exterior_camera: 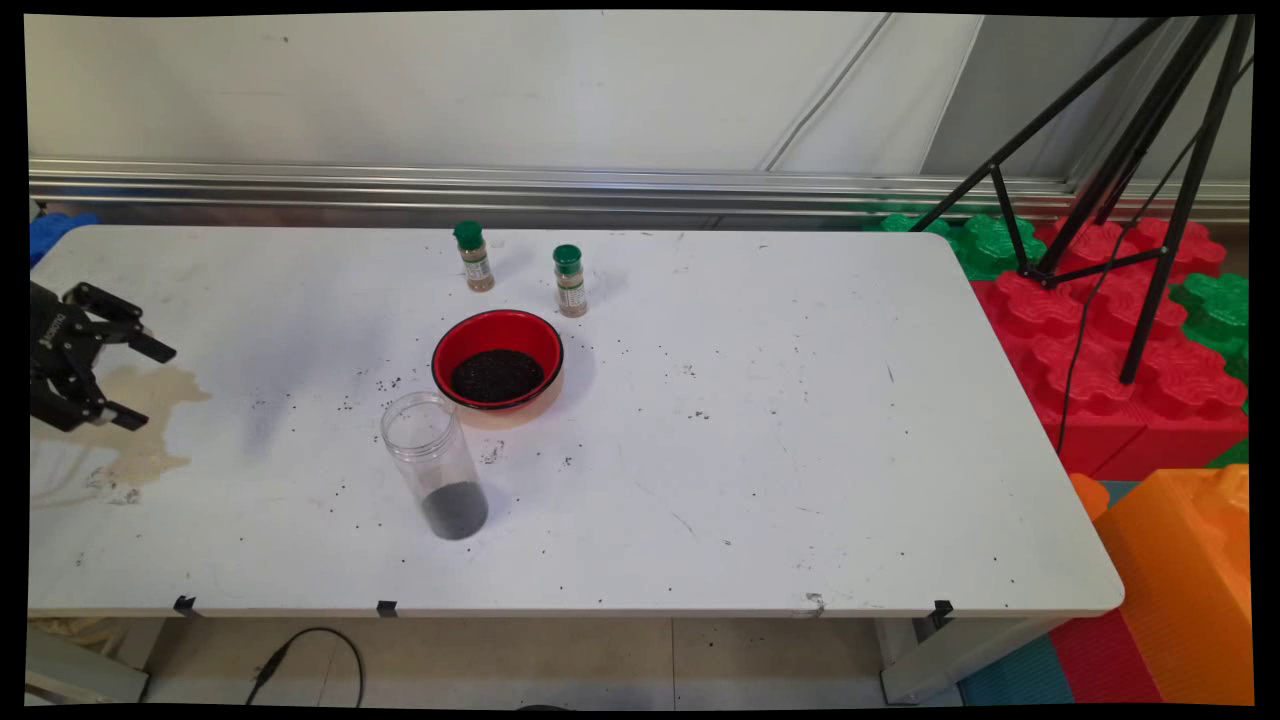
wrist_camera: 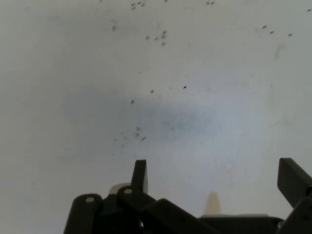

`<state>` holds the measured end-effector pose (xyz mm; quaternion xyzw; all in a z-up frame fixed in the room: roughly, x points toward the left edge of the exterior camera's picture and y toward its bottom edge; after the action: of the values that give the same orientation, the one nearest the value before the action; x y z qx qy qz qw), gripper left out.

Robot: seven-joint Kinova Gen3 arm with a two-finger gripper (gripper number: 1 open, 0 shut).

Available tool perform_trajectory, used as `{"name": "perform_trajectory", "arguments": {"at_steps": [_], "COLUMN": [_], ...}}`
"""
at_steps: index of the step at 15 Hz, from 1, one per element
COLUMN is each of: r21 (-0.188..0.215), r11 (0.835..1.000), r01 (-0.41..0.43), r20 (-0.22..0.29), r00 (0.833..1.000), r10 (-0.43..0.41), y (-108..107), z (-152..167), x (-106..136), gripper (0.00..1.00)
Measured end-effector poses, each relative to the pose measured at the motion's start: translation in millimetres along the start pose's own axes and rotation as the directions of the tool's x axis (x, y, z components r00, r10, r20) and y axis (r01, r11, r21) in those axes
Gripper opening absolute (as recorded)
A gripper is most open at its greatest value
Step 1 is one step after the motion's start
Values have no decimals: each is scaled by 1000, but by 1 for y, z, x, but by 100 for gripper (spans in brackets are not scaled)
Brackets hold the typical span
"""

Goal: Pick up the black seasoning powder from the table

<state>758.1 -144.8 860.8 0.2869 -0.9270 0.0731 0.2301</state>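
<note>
Over at the far left the gripper (exterior_camera: 145, 385) sits with its two fingers spread wide, nothing between them and nothing touched; in the hand view the gripper (wrist_camera: 217, 178) shows the same broad gap, with only bare, speckled table (wrist_camera: 204, 87) beneath it. It hangs just above the table's (exterior_camera: 760, 480) left end, fingers pointing mostly down, right beside its own yellowish shadow (exterior_camera: 140, 420). Moving right, well apart from the gripper, a clear plastic jar (exterior_camera: 435, 465) stands upright with its open mouth up, long axis vertical, a layer of dark grains at its bottom. Just beside it, up and to the right, sits a red bowl (exterior_camera: 497, 358) holding a heap of the same dark grains. Behind the bowl stand two small spice bottles with green caps, both upright: one (exterior_camera: 473, 256) to the back left, the other (exterior_camera: 569, 280) to the back right, nearer the bowl. Dark specks lie scattered on the table around jar and bowl. Far right, off the table, a black tripod (exterior_camera: 1130, 190) rises over red and green foam blocks (exterior_camera: 1090, 330).
</note>
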Motion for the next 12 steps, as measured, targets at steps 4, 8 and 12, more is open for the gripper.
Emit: {"name": "perform_trajectory", "arguments": {"at_steps": [4,8,12], "r21": [-45,-86,-124], "r11": [998,992,983], "r01": [-44,-87,-133], "r20": [-44,-104,-175], "r00": [998,992,978], "r10": [42,78,110], "y": [9,18,25], "z": [10,23,39], "x": [9,20,34], "gripper": [100,100,100]}}
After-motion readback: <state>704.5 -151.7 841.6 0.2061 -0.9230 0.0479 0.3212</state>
